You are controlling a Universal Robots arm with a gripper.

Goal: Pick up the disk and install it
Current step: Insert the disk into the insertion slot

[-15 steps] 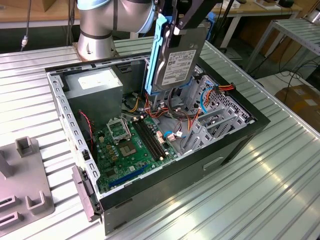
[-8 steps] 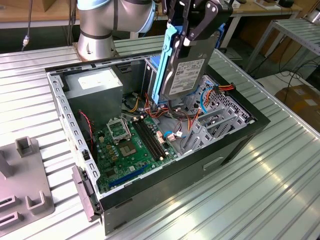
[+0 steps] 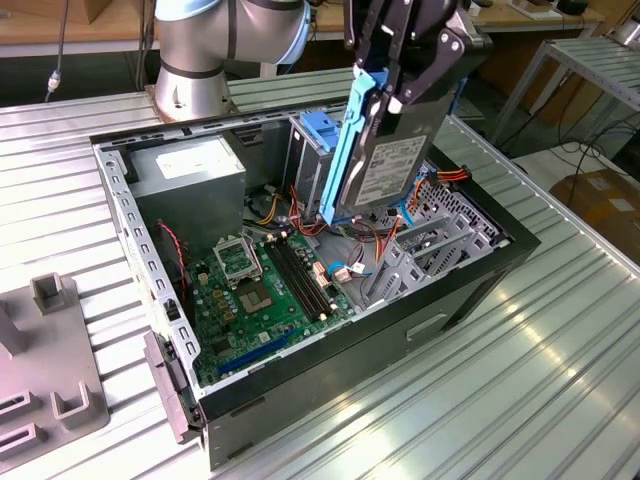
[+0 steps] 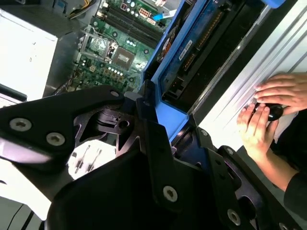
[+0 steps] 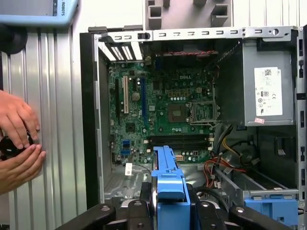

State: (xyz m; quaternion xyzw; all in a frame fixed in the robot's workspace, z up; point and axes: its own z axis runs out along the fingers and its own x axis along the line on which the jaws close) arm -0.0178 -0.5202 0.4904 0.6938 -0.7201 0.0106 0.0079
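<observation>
The gripper [image 3: 392, 92] is clamped on the disk [image 3: 398, 160], holding it steeply tilted over the open computer case [image 3: 420, 335]. The disk's lower end seems to dip just inside the case. A person's hand [image 5: 19, 122] rests just outside the case.

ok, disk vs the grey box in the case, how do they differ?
The disk is a thin slab; the grey box is a chunky block. The disk stands on edge, tilted, held over the open case by the gripper; the grey box sits in a corner of the case. The disk has a blue rail along its edge; the grey box has none. Both are grey metal with a white label.
</observation>
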